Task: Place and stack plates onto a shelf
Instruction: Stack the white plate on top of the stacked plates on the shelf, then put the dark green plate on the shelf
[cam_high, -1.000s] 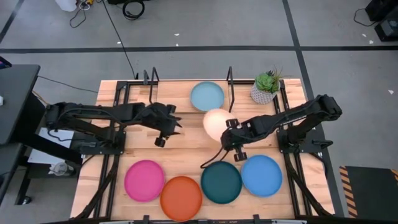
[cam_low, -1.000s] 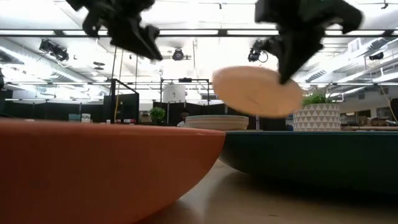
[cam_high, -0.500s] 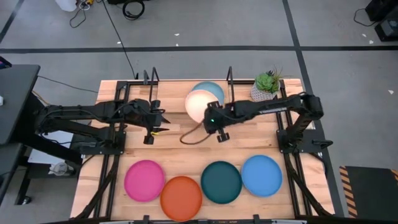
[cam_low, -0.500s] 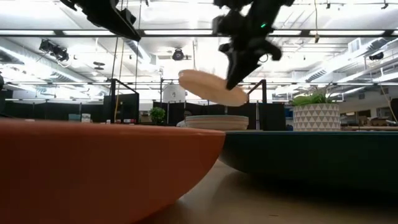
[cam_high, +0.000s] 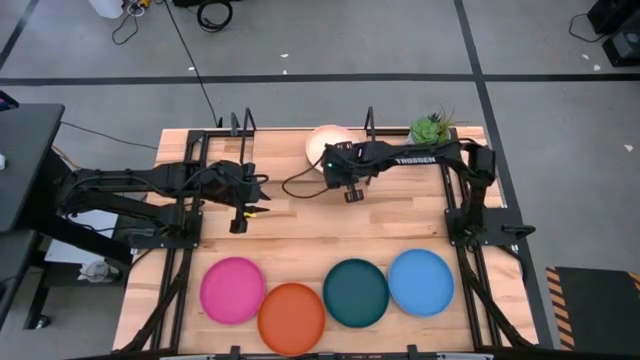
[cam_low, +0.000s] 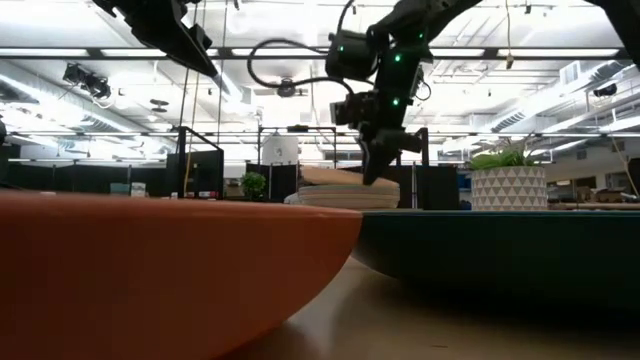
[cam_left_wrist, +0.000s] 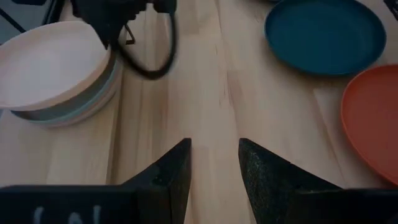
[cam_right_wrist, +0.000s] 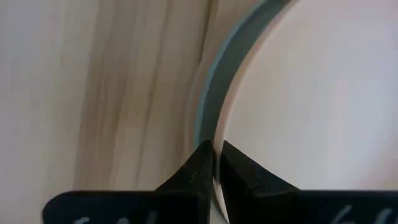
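The pale peach plate (cam_high: 325, 142) lies on top of the plate stack (cam_left_wrist: 59, 102) on the shelf (cam_high: 275, 140) at the table's far edge. Grey and peach rims show beneath it. My right gripper (cam_high: 340, 168) is at the plate's near rim, shut on it. It also shows in the low view (cam_low: 380, 168) over the stack (cam_low: 350, 195). My left gripper (cam_high: 243, 205) hovers open over the bare table's left-middle, touching nothing. The magenta plate (cam_high: 232, 290), orange plate (cam_high: 291, 318), teal plate (cam_high: 355, 292) and blue plate (cam_high: 420, 282) lie flat along the near edge. My right gripper pinches the pale peach plate's near rim (cam_right_wrist: 233, 140) between its two fingertips (cam_right_wrist: 200, 163), one above the rim and one below. It comes slanting down from the table's right side. The plate rests on the stack, with a grey rim (cam_right_wrist: 217, 81) showing just beneath it.
A potted plant (cam_high: 428, 135) stands on the far right, beside the shelf's black wire upright (cam_high: 370, 122). Another upright (cam_high: 245, 125) stands at the shelf's left end. A bare strip of wooden tabletop (cam_high: 300, 235) runs between the shelf and the near row of plates.
My right gripper has carried the pale peach plate from mid-table toward the far edge and lowered it onto the stack on the shelf, keeping hold of its rim. My left gripper has drawn back a little toward the table's left edge.
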